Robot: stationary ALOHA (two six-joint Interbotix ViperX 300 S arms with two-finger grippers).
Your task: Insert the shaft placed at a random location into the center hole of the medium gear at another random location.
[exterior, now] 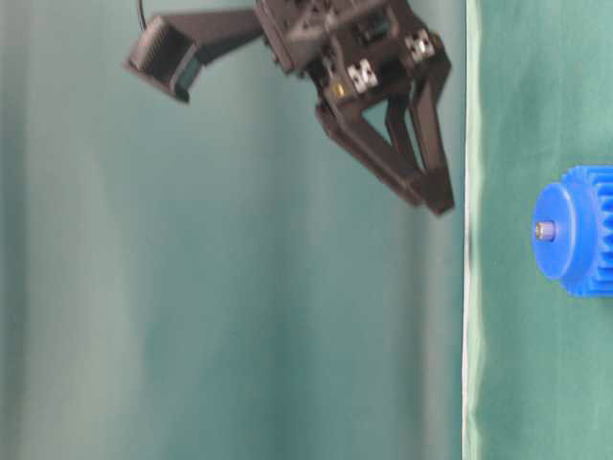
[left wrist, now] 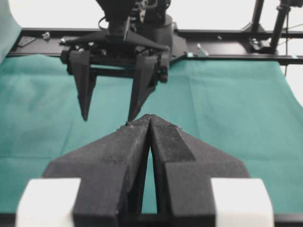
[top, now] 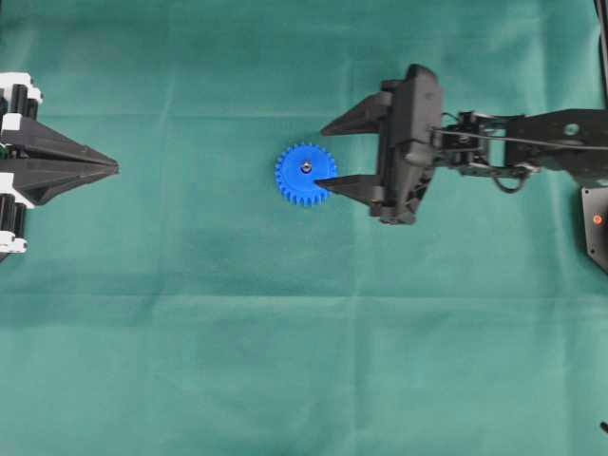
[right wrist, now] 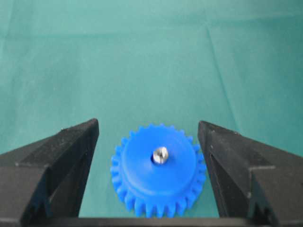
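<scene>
Your medium gear [top: 305, 175] is lying flat on the green cloth [top: 190, 361] that covers the table, a little above the cloth's middle in the overhead view and well away from every edge. The shaft [right wrist: 160, 155] is standing upright in the center hole [right wrist: 156, 159], its silvery tip poking just above the raised blue hub; the table-level view is showing the same tip [exterior: 545, 230] sticking out of the hub face.

Your right gripper [top: 328, 152] is hanging above the cloth on the gear's right side, its two black fingers spread wide with nothing between them. In the overhead view the lower fingertip is overlapping the gear's right rim, but the table-level view is showing the fingertips [exterior: 436, 199] raised clear of the cloth and apart from the gear. From the right wrist camera you are looking down at the gear sitting between the two spread fingers.

Your left gripper [top: 112, 168] is resting at the left edge of the cloth, far from the gear, with its fingers [left wrist: 163, 142] pressed together and holding nothing.
</scene>
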